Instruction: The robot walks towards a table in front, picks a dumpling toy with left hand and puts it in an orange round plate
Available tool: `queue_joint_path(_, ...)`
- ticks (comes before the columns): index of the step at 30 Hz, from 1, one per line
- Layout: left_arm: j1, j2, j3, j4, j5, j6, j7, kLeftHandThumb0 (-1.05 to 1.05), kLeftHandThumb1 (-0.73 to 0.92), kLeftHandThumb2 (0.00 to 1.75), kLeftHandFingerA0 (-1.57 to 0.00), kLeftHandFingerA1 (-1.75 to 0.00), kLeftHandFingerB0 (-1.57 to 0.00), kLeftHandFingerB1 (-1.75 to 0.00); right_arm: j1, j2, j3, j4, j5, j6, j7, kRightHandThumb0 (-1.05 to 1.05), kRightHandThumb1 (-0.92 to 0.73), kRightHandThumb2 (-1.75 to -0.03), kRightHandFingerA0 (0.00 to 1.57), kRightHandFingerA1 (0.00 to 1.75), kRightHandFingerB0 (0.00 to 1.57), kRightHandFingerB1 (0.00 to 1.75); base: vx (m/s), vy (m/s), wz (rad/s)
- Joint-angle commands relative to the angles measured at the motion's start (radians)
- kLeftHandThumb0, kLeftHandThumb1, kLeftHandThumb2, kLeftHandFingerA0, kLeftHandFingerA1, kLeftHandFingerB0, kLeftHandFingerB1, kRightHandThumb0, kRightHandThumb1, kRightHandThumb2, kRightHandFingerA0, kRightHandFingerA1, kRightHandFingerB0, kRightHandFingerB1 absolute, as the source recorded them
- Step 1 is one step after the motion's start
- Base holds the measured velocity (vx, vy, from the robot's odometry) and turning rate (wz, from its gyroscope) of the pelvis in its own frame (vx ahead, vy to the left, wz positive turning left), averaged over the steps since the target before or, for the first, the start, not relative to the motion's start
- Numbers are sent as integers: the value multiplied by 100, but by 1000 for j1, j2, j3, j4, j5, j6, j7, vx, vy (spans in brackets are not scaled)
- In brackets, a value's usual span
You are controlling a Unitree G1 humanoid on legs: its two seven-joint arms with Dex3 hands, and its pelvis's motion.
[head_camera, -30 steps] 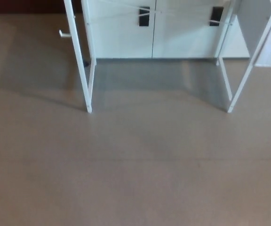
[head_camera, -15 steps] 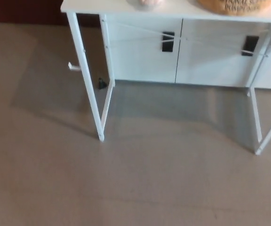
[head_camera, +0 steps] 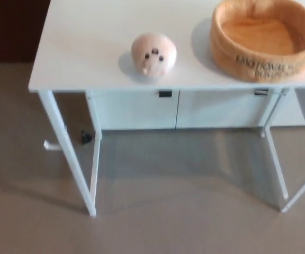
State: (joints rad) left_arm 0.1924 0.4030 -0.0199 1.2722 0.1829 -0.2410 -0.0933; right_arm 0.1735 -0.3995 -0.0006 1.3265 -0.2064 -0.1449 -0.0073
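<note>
Approach step in hand. Dumpling toy [head_camera: 153, 54] sits on the white worktop [head_camera: 83, 47], near its front edge; orange round plate [head_camera: 265, 37] at its 3 o'clock, apart. Neither hand in view, finger state undeterminable. Next: close in, extend left hand.

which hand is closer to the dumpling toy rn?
Neither can be judged: no hand shows in the head view. The dumpling toy sits on the white table, left of the orange round plate.

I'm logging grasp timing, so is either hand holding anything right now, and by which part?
Nothing is seen held. Neither hand is in view, and the dumpling toy sits untouched on the white table, left of the orange plate.
</note>
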Motion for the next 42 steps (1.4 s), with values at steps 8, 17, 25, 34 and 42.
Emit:
queue_joint_path(8,26,5,3,14,1,-3,14,-37,66,60,-64,-59,-32,-34,3,-14,-1,3,-3,-5,-4,-47,-57,-84,70,62,28,45,418,-93,37)
queue_joint_path(17,34,11,3,20,1,-19,-1,-27,48,96,-61,-72,-18,-51,-3,-10,6,4,-8,1,-11,-48,-59,-83,70,60,29,44,274,-82,8)
queue_joint_path(25,42,10,7,19,-5,-21,4,-42,52,82,-62,-70,-26,-46,-6,-8,15,10,-8,4,-13,-38,-71,-61,75,46,35,32,155,129,-20)
queue_joint_path(34,48,7,2,28,6,-17,21,-27,47,96,-61,-73,-18,-51,-5,-6,19,11,-13,6,-15,-38,-72,-61,75,45,33,31,44,15,9)
queue_joint_path(42,64,10,16,17,-11,-19,6,-36,67,60,-67,-66,-30,-33,-4,0,12,12,-4,3,-14,-37,-72,-62,78,54,34,32,0,0,0)
